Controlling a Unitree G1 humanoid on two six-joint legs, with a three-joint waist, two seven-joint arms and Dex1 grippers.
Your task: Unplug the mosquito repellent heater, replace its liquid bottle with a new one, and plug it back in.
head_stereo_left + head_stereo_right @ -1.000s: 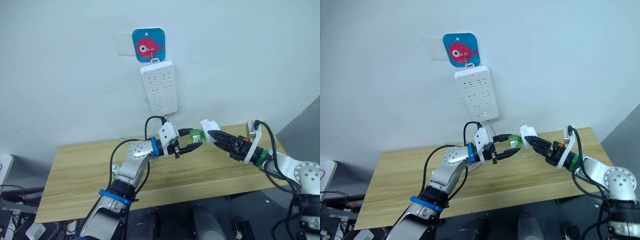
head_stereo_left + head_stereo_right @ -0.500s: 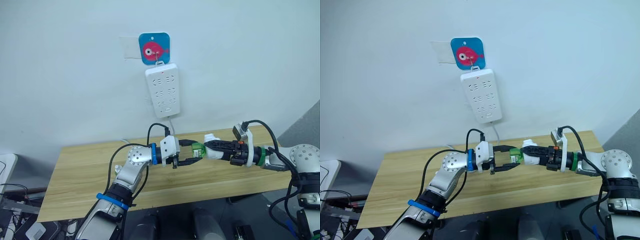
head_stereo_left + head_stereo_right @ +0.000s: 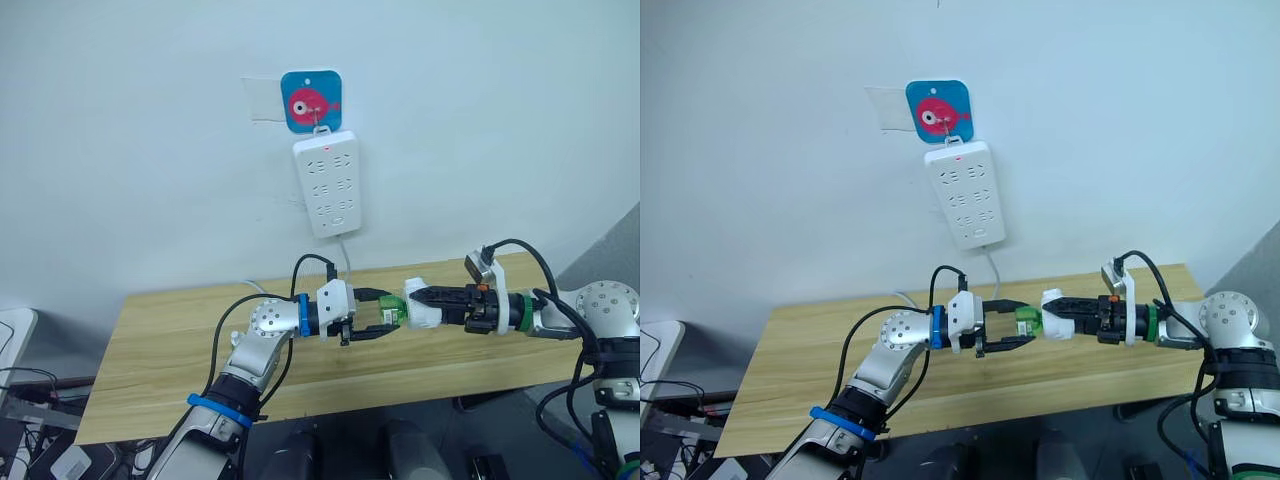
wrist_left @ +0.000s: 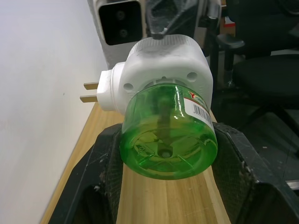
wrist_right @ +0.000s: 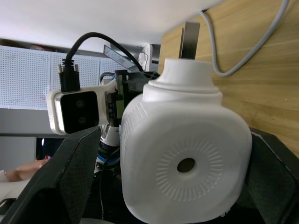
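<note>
Two grippers were brought together above the middle of the wooden table, with the heater held between them. From the left, the left gripper was reached toward the centre, and its two black fingers were set narrowly against the sides of the green liquid bottle, which was gripped between them. In the left wrist view the bottle's round base was turned toward the camera, its barcode label was seen on one side, and its neck was seated in the underside of the heater. Two metal prongs were seen sticking out sideways from the heater, free of any socket.

Just right of the bottle, the white heater was clamped in the right gripper, whose fingers were closed on its two flanks. In the right wrist view the heater's top face, with its round vent hole, was turned toward the camera.

Above the grippers, a white power strip was hung on the wall from a hook on a blue square plate bearing a red fish. Its cord was seen dropping toward the table behind the grippers. The heater was held well below the strip and apart from it.
</note>
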